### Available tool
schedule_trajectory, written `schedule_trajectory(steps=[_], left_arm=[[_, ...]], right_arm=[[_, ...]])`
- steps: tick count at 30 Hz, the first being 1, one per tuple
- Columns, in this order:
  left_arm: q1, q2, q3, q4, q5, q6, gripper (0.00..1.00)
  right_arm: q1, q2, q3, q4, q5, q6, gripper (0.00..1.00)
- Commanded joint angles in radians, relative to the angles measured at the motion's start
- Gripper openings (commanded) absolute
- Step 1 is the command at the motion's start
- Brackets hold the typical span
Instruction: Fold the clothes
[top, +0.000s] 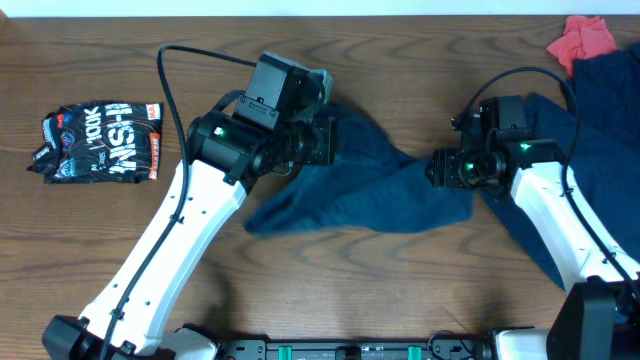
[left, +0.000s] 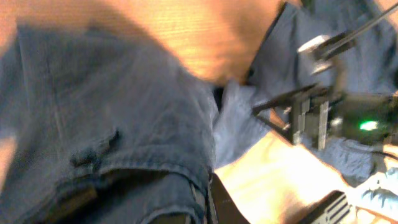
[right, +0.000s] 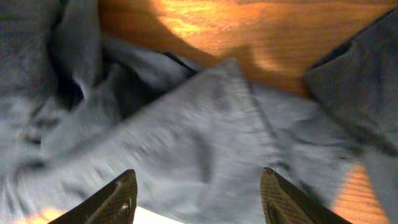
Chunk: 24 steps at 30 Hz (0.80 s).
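on wooden table (top: 400, 300), navy clothes (top: 370, 190), snack bag (top: 100, 140)

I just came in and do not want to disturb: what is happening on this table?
Two robot arms are working on a dark navy garment held up over the middle of the table. The left gripper is at its upper left part; it grips the fabric. The right gripper is open over the garment's right end. No fold shows yet. More navy clothing and a red cloth lie at the right, a snack bag at the left.
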Motion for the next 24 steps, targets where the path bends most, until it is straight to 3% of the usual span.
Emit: schedule_trajectory(steps=[1,5,9,14,17,24], left_arm=[[-0.001,-0.052,0.049,0.076,0.024,0.018,0.06],[-0.001,-0.094,0.058,0.171,0.023,0.015,0.06],[-0.001,-0.105,0.058,0.162,0.023,0.016,0.06],[-0.001,-0.099,0.058,0.149,0.023,0.016,0.06],[-0.001,-0.099,0.058,0.156,0.023,0.016,0.06],[-0.001,-0.099,0.058,0.151,-0.031,0.016,0.06]], right_arm=[[0.017,0.023,0.000,-0.012,-0.038,-0.031,0.61],[0.019,0.027,-0.001,-0.016,-0.034,-0.041,0.63],[0.019,0.032,-0.001,0.002,-0.035,-0.041,0.69],[0.021,0.063,-0.001,0.023,-0.034,-0.041,0.66],[0.021,0.096,-0.001,0.076,-0.034,-0.024,0.75],[0.018,0.137,-0.001,0.152,-0.034,0.238,0.75]])
